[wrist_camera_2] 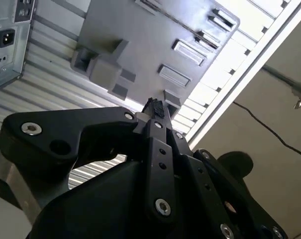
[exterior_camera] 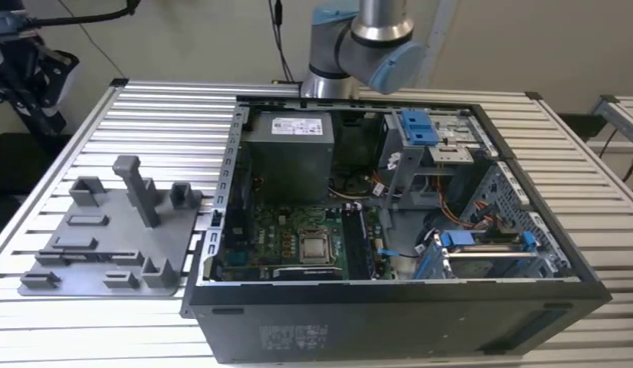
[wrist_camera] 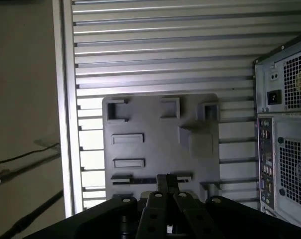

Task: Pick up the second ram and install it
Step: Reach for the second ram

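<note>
The pick-up step is in hand, by my judgement, and the install has not begun; the hand [wrist_camera_2: 154, 109] hangs well above the grey fixture tray [wrist_camera: 155, 129], its fingers drawn together at the tips with nothing plainly between them; the second ram [wrist_camera: 123, 178], as I read it, is the dark narrow strip lying in a slot of that tray, just past the fingertips [wrist_camera: 168, 183] in the first wrist view, though I cannot be sure of it; the tray lies on the slatted tabletop [exterior_camera: 592, 230] at the exterior view's left, in the lower half of the frame, just beside the open computer case [exterior_camera: 398, 326], whose green motherboard [exterior_camera: 296, 230] sits at centre frame; the arm [exterior_camera: 370, 46] rises behind the case at top centre; a grasp would call for the fingers to part, square up across the stick's flat faces and come straight down, since so slight a stick would likely bind if caught askew; the room above the tray is open, but a tall post [exterior_camera: 141, 192] and raised brackets crowd the slots, and the case's wall edge stands between tray and motherboard.
</note>
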`<action>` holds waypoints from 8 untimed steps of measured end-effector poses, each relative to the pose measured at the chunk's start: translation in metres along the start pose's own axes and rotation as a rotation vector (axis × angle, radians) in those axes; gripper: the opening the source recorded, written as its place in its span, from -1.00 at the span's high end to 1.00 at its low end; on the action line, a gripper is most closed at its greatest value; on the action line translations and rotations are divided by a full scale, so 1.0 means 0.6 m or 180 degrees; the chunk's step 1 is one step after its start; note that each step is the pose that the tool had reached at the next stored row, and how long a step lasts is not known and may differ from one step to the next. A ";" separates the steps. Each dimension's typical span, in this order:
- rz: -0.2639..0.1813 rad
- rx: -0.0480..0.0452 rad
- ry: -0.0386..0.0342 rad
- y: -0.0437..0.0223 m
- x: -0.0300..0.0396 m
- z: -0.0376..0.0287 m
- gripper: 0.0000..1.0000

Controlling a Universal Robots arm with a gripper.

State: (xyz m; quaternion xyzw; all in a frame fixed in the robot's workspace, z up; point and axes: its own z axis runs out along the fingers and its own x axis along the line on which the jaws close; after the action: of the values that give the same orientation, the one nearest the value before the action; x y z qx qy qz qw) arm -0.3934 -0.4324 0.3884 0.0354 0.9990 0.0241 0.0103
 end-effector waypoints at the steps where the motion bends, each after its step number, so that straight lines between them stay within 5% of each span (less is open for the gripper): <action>1: 0.0000 0.0000 0.0000 -0.005 0.000 0.000 0.79; 8: 0.0000 0.0000 0.0000 -0.034 -0.002 0.000 0.79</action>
State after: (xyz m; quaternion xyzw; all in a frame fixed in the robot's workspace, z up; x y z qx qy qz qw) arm -0.3935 -0.4529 0.3873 0.0354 0.9990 0.0241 0.0103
